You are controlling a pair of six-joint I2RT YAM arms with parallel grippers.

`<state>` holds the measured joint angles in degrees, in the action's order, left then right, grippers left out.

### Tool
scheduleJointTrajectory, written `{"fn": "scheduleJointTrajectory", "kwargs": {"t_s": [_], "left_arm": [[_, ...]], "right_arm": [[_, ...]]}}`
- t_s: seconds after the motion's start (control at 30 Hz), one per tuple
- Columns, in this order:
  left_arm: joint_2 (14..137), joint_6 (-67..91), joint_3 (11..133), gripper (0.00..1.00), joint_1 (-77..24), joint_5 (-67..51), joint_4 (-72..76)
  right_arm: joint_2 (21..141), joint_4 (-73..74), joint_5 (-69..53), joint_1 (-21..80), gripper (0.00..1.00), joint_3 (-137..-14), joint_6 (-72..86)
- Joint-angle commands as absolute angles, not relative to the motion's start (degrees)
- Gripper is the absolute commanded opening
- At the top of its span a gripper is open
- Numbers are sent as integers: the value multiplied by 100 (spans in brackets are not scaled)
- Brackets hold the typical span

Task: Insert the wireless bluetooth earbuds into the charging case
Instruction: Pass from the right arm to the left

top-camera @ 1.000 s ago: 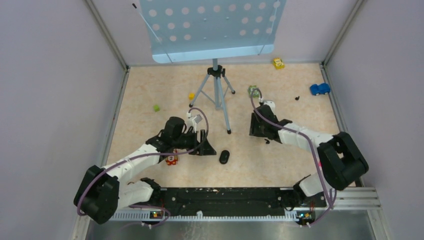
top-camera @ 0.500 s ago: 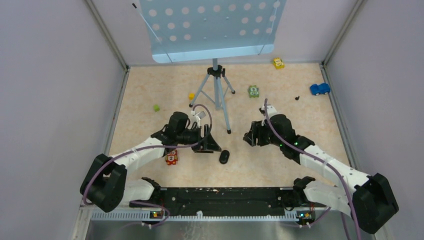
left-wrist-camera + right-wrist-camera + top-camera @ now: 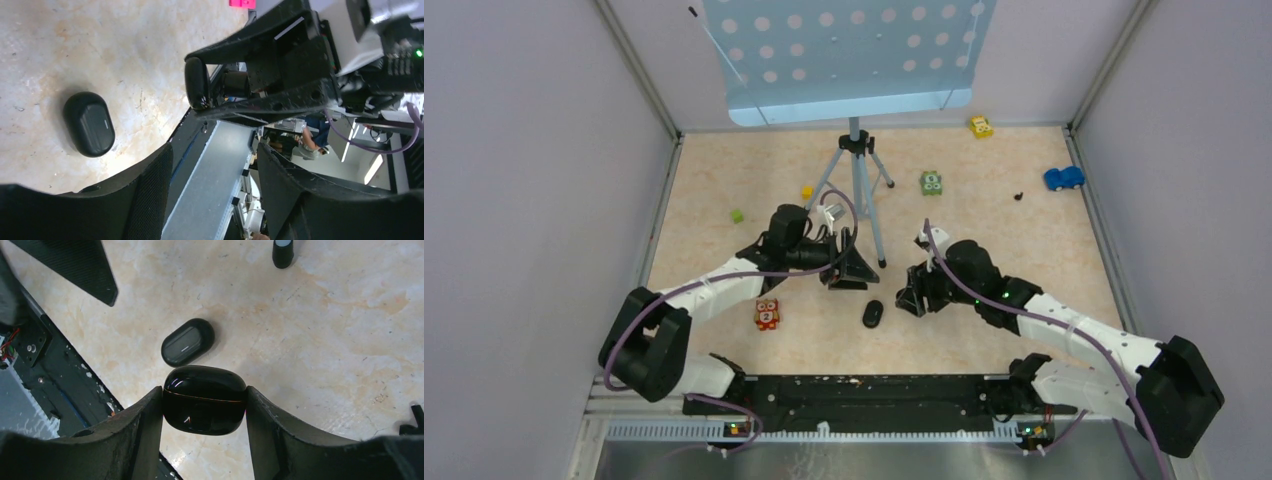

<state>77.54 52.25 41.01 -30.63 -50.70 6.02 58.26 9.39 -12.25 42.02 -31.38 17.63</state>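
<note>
Matte black, the charging case (image 3: 873,313) lies shut on the marbled table (image 3: 724,190) between the two grippers, its contents hidden and its long axis running near-to-far with the far end tipped slightly right. Right gripper (image 3: 204,392) is clamped on a second, glossy black case (image 3: 205,412), likewise closed along its seam and held just beside the matte one, while the left gripper (image 3: 214,150) hangs by the tripod (image 3: 858,180) leg with fingers apart and nothing between them. One tiny black nub, apparently an earbud (image 3: 1018,196), sits well apart on the table near the blue toy car (image 3: 1063,178).
</note>
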Motion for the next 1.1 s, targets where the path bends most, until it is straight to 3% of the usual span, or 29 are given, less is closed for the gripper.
{"fn": "scheduleJointTrajectory", "kwargs": {"t_s": [0.0, 0.37, 1.07], "left_arm": [[8010, 5414, 4288, 67, -3043, -5104, 783], [8564, 5579, 4437, 63, -3135, -5245, 1406], [9765, 4961, 5301, 54, -3705, -5484, 540]], "right_arm": [[5812, 610, -1133, 4436, 29, -3111, 1646], [5397, 337, -1234, 4517, 27, -2747, 1552], [5616, 64, -965, 4967, 30, -2886, 1670]]}}
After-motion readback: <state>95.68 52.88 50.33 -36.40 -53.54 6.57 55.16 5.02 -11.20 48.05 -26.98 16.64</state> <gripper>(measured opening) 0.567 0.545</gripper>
